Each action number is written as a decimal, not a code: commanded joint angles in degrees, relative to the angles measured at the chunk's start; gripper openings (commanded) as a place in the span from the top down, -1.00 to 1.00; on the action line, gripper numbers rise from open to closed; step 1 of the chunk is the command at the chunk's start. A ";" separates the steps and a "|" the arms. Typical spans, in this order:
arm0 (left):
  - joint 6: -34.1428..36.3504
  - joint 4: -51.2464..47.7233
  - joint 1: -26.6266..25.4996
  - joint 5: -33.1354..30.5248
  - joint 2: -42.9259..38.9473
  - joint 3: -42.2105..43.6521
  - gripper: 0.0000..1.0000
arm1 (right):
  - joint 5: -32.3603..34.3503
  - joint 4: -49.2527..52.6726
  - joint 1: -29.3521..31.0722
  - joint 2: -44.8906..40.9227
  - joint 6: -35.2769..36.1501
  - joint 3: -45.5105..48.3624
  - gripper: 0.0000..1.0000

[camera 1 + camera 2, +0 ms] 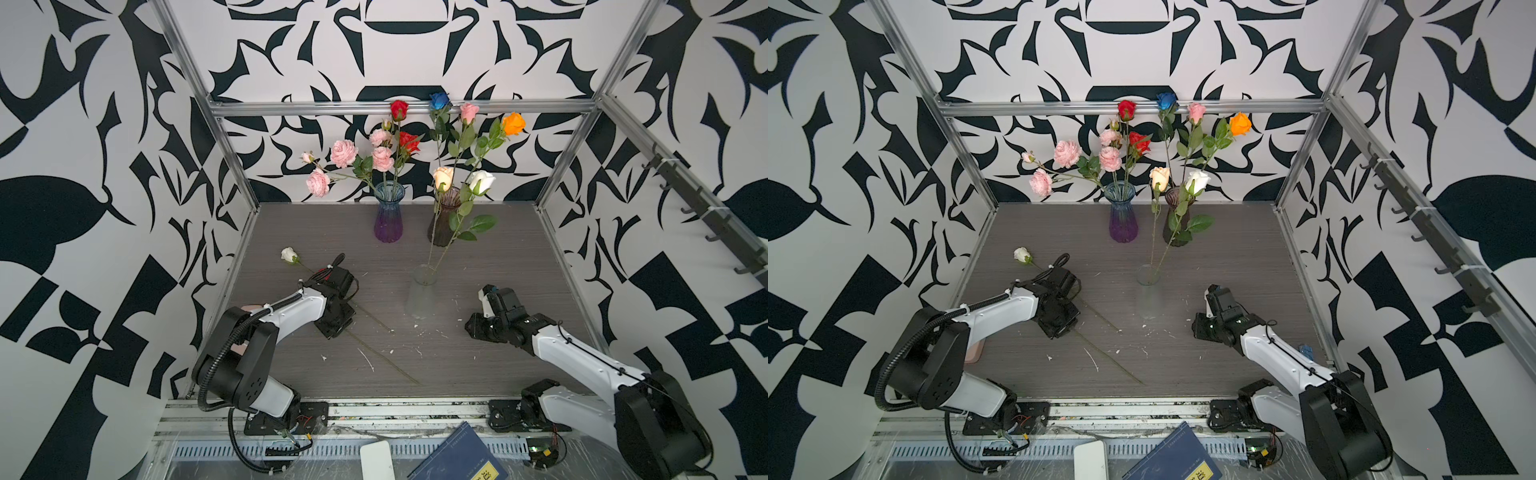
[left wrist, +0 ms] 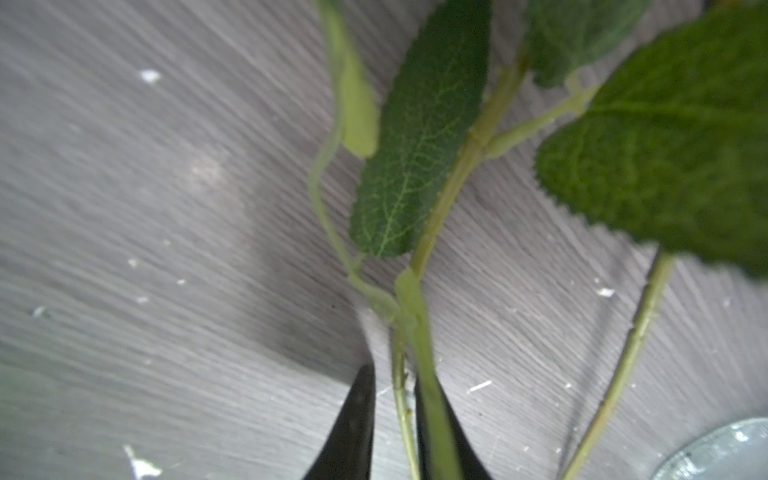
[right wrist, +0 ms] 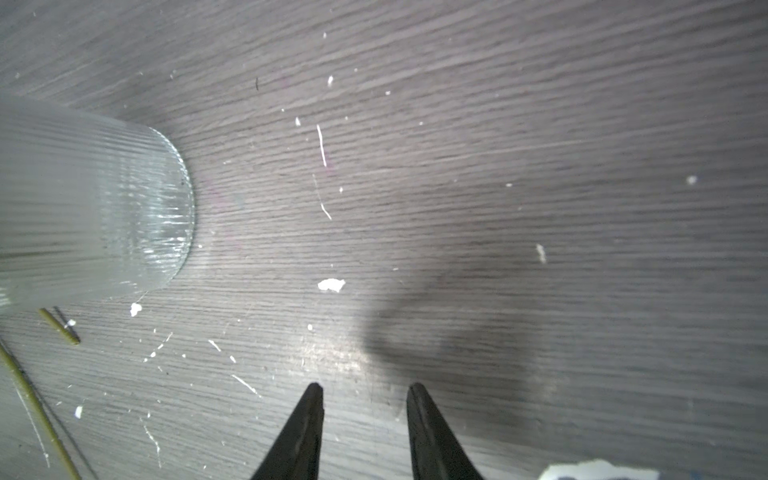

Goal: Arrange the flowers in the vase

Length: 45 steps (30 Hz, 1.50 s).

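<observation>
- The grey table (image 1: 511, 257) carried three vases. The two at the back, a blue-purple vase (image 1: 388, 216) and a dark vase (image 1: 444, 224), were full of blooms.
- The clear vase (image 1: 423, 291) stood nearer, between the two arms, with a cream rose (image 1: 443, 177) and a white rose (image 1: 482, 181) leaning out of it. I took it for the one being filled.
- A loose rose (image 1: 289, 254), also white, lay flat at the far left. Its line ran on a slant from the bloom, under the left arm, towards the near middle.
- Two thin stems (image 1: 374, 319) came out from under that arm side by side. Which of them belonged to the bloom I could not tell.
- The left arm was by far the nearer, standing right over the stems. The clear vase lay off to its right, so to my eye the coming move was a lift, a carry to the right, and a turn of the stem upright.
- The right gripper (image 3: 365, 390) hung over bare table just beside the clear vase, not touching it. Its jaws were partly spread and held nothing.
- The left gripper (image 2: 395, 382) pointed down with its jaws drawn close about a stem just below the leaves (image 2: 419, 137). A sliver of table showed on one side, so I could not tell whether they pinched it.
</observation>
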State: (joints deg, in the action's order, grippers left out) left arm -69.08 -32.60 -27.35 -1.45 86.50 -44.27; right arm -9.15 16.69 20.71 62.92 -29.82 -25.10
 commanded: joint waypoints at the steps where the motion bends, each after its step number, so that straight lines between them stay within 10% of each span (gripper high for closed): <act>1: -0.09 2.69 0.19 0.32 2.29 0.96 0.66 | 0.89 0.60 0.21 -1.00 0.03 -0.12 0.24; 35: -4.09 -0.44 5.40 -5.49 -28.85 -0.73 1.00 | 1.14 0.70 0.30 -0.68 -0.15 -0.30 0.25; 45: 9.93 2.34 5.39 -12.84 -41.35 -9.34 1.00 | 1.07 0.58 0.37 -0.61 -0.06 -0.30 0.25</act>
State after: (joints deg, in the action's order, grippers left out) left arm -65.12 -31.66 -22.13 -11.18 47.44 -51.66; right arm -8.88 16.86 20.73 62.94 -29.85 -25.10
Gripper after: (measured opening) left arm 0.060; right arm 0.376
